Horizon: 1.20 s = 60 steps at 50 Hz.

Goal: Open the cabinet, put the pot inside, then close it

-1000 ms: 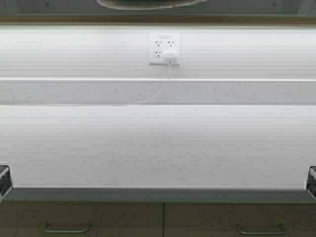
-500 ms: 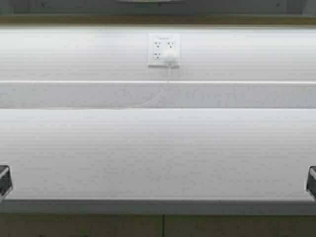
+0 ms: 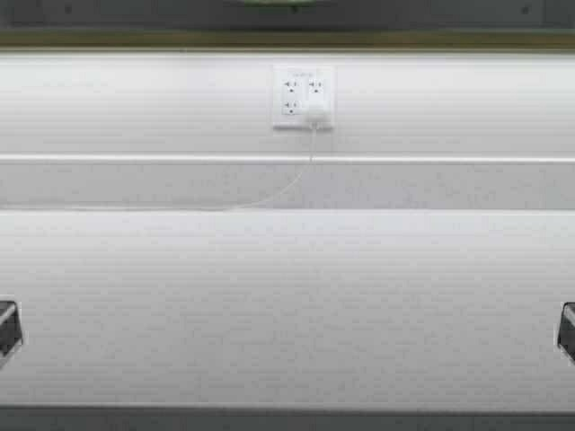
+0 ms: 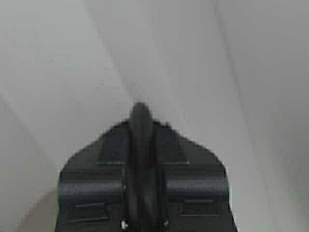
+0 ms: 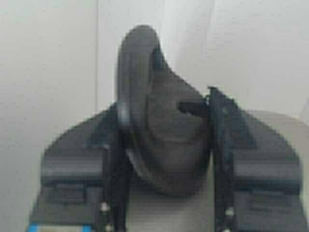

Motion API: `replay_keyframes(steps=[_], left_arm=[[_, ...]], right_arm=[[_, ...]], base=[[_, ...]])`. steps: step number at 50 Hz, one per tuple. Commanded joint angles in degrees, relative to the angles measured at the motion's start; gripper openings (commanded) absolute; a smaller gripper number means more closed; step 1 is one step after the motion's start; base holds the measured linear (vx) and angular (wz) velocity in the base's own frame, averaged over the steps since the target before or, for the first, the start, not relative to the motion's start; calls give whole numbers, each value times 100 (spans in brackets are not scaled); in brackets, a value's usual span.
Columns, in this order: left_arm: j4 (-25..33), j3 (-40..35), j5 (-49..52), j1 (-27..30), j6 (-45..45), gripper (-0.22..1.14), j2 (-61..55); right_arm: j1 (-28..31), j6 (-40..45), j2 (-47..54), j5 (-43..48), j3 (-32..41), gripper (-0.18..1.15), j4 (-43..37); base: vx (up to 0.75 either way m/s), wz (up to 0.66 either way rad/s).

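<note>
Both arms are raised above the high view's field, so neither gripper shows there. In the left wrist view my left gripper (image 4: 140, 126) is shut on a black loop handle (image 4: 140, 150) of the pot, in front of a pale wall. In the right wrist view my right gripper (image 5: 164, 113) is shut on the pot's other black handle (image 5: 161, 145). In the high view only a thin sliver of the pot's underside (image 3: 269, 3) shows at the top edge. The cabinet's doors are out of view; a tan strip (image 3: 135, 39) runs under the top edge.
A white countertop (image 3: 287, 305) fills the lower high view, with its dark front edge (image 3: 287, 420) at the bottom. Behind it is a white backsplash with a wall outlet (image 3: 303, 96), a plugged-in charger and a thin white cable (image 3: 287, 184). Dark frame parts (image 3: 7, 328) sit at both sides.
The robot has driven forward: the counter edge slid down and the base drawers left the view. The pot's underside has slid almost out of view at the top edge.
</note>
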State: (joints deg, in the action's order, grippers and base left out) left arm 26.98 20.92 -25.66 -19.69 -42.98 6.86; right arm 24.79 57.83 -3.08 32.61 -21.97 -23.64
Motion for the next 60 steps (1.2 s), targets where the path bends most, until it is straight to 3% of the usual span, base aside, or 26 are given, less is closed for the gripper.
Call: replay_keyframes(steps=[1,49,54,60], left_arm=[[-62,-193,-26,-448,-79,4,264],[-62,-598,-35,-448,-334,4,-914],[-44,-580,-123,-448,-439,8,-905],[-62,-563,-343,-448,-536,33,-896]], right_arm=[[290,18,-378,-70,79,8,167],[-79,387,563,-9,-44,9,255],[-132,413,536,35,-62,23,272],[-176,413,519,694,-211,67,281]], base=[[14,7],[5,3],[0,0],[0,0]])
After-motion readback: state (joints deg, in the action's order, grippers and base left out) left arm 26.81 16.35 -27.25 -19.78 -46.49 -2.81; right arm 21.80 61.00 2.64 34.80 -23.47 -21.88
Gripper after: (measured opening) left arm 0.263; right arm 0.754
